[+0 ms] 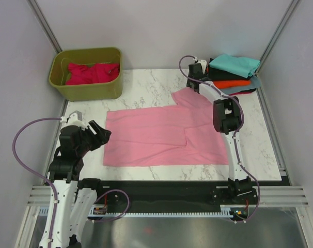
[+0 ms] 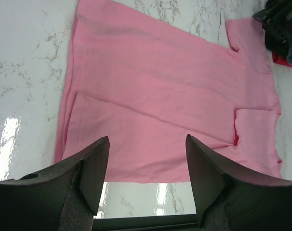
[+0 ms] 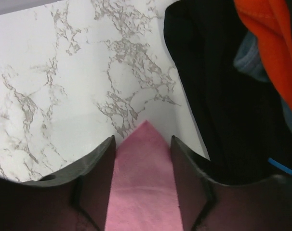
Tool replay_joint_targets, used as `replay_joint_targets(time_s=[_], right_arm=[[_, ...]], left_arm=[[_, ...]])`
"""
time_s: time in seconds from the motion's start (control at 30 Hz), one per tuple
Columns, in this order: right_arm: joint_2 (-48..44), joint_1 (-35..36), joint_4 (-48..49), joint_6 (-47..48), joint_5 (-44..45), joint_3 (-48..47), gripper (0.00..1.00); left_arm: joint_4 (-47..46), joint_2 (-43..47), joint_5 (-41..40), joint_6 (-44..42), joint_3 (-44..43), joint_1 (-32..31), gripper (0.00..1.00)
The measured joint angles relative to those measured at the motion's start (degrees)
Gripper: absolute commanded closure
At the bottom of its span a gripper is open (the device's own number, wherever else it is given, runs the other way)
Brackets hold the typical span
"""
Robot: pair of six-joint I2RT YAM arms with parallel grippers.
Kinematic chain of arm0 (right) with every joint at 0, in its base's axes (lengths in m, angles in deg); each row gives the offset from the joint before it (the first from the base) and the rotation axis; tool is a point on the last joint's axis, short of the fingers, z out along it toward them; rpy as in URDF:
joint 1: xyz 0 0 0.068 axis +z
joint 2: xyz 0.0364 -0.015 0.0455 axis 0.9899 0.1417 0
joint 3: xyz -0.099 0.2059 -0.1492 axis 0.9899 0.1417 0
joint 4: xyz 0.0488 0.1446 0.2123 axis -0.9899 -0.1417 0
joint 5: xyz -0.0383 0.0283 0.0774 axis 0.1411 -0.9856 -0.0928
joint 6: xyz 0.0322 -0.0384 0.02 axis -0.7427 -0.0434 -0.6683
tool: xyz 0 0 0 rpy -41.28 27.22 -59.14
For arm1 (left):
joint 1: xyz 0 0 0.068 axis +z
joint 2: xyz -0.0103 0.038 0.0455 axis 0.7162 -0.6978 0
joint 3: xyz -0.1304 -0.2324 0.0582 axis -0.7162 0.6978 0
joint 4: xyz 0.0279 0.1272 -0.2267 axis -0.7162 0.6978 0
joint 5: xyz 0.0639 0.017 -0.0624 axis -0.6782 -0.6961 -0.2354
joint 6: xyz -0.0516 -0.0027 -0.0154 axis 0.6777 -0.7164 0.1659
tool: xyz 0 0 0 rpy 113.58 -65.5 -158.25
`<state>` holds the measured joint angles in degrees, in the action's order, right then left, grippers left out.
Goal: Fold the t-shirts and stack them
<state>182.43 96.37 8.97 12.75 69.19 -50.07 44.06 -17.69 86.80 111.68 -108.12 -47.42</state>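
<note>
Crimson shirt (image 1: 92, 72) partly hidden by tub (image 1: 87, 90) wall; black shirt (image 3: 218, 96) cut off.

A robotics lab test cell rather than a home: the marble-patterned table (image 1: 146, 82) is boxed in by plain pale wall panels (image 1: 161, 26) held in bare metal struts (image 1: 46, 26), and a left arm (image 1: 68, 150) and a right arm (image 1: 226, 116) are bolted to slotted aluminium rails (image 1: 285, 196) along its near edge (purple cables (image 1: 15, 150) loop loose from them). An olive tub (image 1: 89, 92) and a pile of folded t-shirts (image 1: 234, 64) sit at the far corners
</note>
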Motion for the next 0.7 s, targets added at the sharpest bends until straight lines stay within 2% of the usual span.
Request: replay_joint_targets(time_s=[0.1, 0.13, 0.2, 0.27, 0.33, 0.37, 0.57, 0.7], right_arm=[[-0.6, 0.0, 0.3, -0.5, 0.2, 1.1, 0.59], [-0.6, -0.1, 0.3, -0.7, 0.2, 1.1, 0.69], [-0.6, 0.0, 0.5, -0.8, 0.1, 1.1, 0.78], [-0.6, 0.0, 0.7, -0.8, -0.3, 1.1, 0.92], [-0.6, 0.0, 0.8, -0.7, -0.9, 1.1, 0.97], [-0.6, 0.0, 0.8, -0.5, -1.0, 1.1, 1.0], [-1.3, -0.2, 0.7, 0.3, -4.0, 1.7, 1.0], [-5.3, 0.0, 0.5, 1.0, -7.9, 7.1, 1.0]], left_arm=[[0.0, 0.0, 0.0, 0.0, 0.0, 0.1, 0.28], [0.0, 0.0, 0.0, 0.0, 0.0, 0.1, 0.28], [0.0, 0.1, 0.0, 0.0, 0.0, 0.1, 0.28], [0.0, 0.1, 0.0, 0.0, 0.0, 0.4, 0.28], [0.0, 0.1, 0.0, 0.0, 0.0, 0.9, 0.28], [0.0, 0.1, 0.0, 0.0, 0.0, 1.1, 0.28], [-1.2, -2.5, 0.0, -0.3, 0.1, 4.9, 0.28], [-3.7, -13.0, -0.8, -0.6, -1.7, 5.4, 0.28]])
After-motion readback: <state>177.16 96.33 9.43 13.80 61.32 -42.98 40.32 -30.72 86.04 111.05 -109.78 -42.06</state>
